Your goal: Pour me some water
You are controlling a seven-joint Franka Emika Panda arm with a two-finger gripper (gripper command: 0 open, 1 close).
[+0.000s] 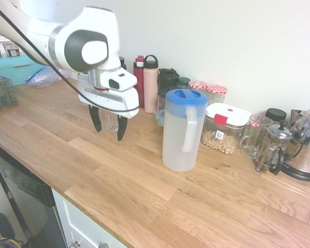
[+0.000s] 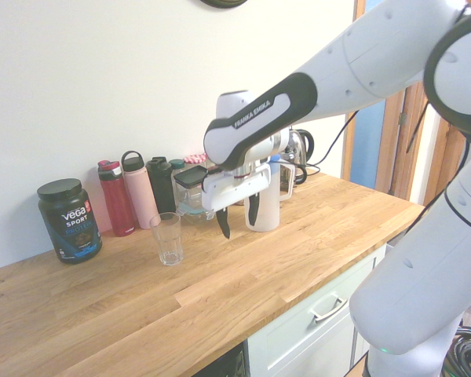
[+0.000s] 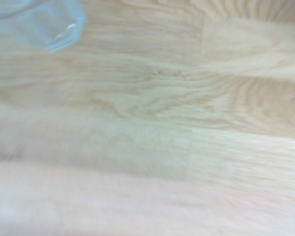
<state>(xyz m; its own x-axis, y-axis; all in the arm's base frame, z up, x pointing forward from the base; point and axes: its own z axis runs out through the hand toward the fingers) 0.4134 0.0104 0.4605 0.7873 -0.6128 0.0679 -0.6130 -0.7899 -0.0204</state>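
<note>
The tall frosted pitcher (image 1: 183,132) with a round blue lid and side handle stands upright on the wooden counter (image 1: 144,181); I see no water through its wall. My gripper (image 1: 109,132) hangs open above the counter, left of the pitcher and apart from it, with nothing between its fingers. A small clear drinking glass (image 2: 166,238) stands just beyond the gripper, partly hidden behind the fingers in the first exterior view. In the second exterior view the gripper (image 2: 237,226) is between the glass and the pitcher (image 2: 271,214). The wrist view is blurred wood with a clear bluish shape (image 3: 39,22) in one corner.
Against the wall stand a red bottle (image 1: 138,82), a pink bottle (image 1: 151,85), jars, a lidded food box (image 1: 225,129), a glass mug (image 1: 254,135), a French press (image 1: 273,147) and a kettle (image 1: 307,150). A dark protein tub (image 2: 68,220) is further along, and a grey crate (image 1: 0,90) at the far end.
</note>
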